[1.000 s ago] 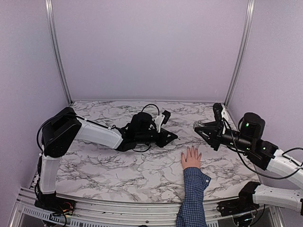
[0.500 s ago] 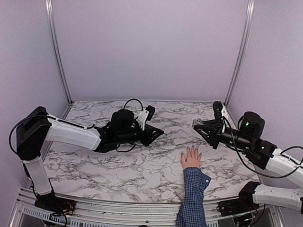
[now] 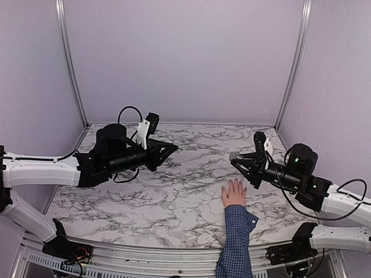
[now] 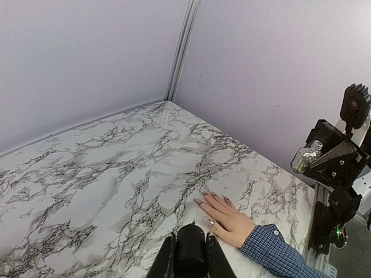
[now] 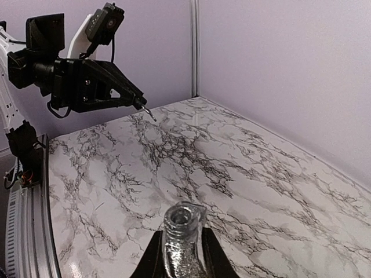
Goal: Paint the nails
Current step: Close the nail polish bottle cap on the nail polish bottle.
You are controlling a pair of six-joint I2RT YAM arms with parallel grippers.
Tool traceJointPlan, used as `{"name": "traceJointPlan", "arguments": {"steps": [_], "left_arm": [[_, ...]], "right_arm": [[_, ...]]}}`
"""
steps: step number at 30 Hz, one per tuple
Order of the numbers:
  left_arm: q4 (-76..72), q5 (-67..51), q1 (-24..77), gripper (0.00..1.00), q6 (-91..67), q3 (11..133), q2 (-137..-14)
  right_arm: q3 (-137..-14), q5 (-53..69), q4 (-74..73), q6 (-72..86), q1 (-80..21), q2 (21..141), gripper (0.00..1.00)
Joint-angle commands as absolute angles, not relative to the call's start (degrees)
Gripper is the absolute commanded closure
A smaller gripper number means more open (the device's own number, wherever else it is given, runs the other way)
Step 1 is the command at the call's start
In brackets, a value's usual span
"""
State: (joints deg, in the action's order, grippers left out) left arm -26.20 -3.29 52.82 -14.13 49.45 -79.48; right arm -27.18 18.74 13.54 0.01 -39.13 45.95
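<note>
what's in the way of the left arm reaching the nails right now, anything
Probably nothing: no object stands between the left gripper, shut on its brush cap, and the nails. The right gripper, holding the open bottle, hovers just beyond them and may crowd it.

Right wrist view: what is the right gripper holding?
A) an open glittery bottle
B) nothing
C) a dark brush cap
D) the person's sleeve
A: the right gripper is shut on a glittery bottle whose neck stands open, with no cap on it; the dark cap sits in the left gripper.
</note>
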Motion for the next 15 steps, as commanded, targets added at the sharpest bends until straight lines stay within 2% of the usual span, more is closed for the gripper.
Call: {"name": "traceJointPlan", "arguments": {"steps": [1,9,15], "left_arm": [[-16.62,-1.78,52.51,1.0,-12.04,48.45,-73.32],[1.96,-5.76,55.37,1.0,-4.92,56.91,-71.44],[3.21,-6.29,58.2,1.0,-3.97,57.86,-71.64]], "right_arm": [[-29.32,16.4,17.11,-3.31,-42.66,49.34,1.0],[-31.42,15.49,18.07,-7.69,-48.04,56.88,1.0],[-33.33,15.46,19.17,-11.01,-52.29,62.5,1.0]]}}
